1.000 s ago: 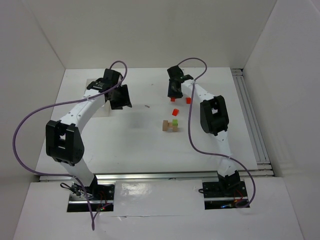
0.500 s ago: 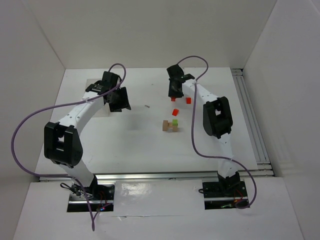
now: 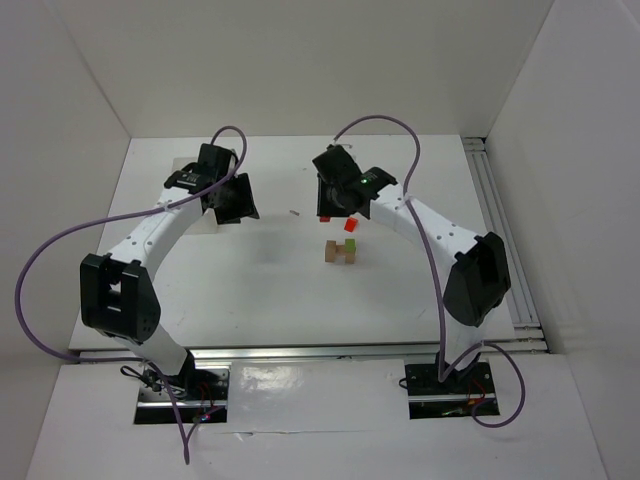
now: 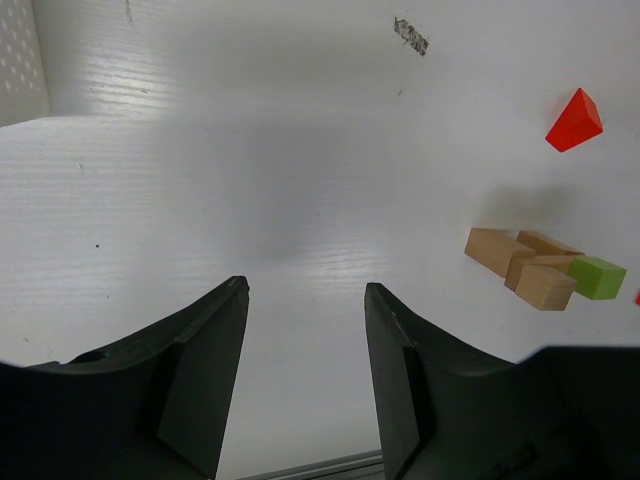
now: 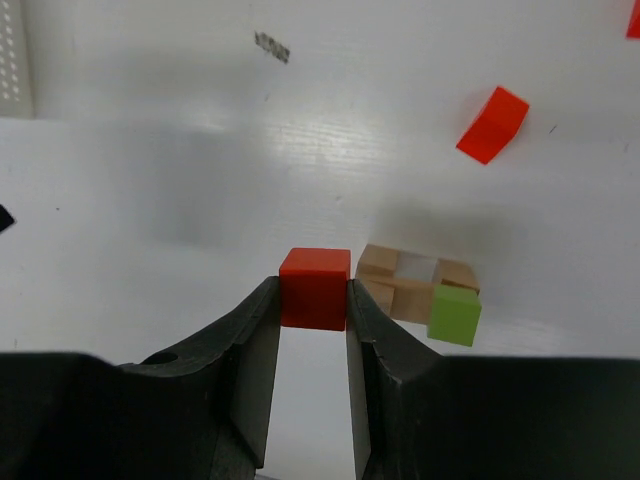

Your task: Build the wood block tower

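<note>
Red cube [image 5: 314,288] is clamped between the right gripper [image 5: 312,305] fingers; in its wrist view the tan wood blocks [image 5: 405,285] and lime green cube [image 5: 455,314] lie at 3 o'clock, a loose red block [image 5: 492,124] at 1 o'clock. Left gripper [image 4: 305,290] hangs spread, holding nothing

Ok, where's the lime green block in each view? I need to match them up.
Top external: lime green block mid-table, at the far right corner of the tan blocks.
Left wrist: the block low at the right edge, beside the tan blocks.
Right wrist: the block low, right of centre, right of the gripped red cube.
Shared landmark: the tan blocks, in all three views.
</note>
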Controlling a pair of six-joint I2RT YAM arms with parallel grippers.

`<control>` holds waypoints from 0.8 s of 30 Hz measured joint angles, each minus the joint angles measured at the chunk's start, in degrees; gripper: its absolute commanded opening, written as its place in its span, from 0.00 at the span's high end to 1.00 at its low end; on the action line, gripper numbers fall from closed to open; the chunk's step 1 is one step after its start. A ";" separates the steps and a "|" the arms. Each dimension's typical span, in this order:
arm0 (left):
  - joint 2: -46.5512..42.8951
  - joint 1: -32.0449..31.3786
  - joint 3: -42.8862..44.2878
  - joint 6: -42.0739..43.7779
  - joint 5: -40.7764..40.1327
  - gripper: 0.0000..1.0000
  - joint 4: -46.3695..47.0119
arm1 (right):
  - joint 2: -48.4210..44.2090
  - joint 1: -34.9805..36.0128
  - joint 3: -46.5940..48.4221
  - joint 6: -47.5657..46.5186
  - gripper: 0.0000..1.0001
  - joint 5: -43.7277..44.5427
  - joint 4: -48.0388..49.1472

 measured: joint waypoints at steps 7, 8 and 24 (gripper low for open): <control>0.00 0.02 -0.02 0.04 -0.04 0.38 0.02 | 0.72 1.03 -4.42 4.17 0.72 -0.35 -2.93; 0.00 0.02 -0.02 0.04 -0.04 0.38 0.02 | 0.72 1.07 -4.57 4.57 0.72 -0.33 -3.34; 0.00 0.02 -0.31 0.04 -0.07 0.38 0.02 | 0.72 2.69 -7.56 6.73 0.72 -0.37 -4.26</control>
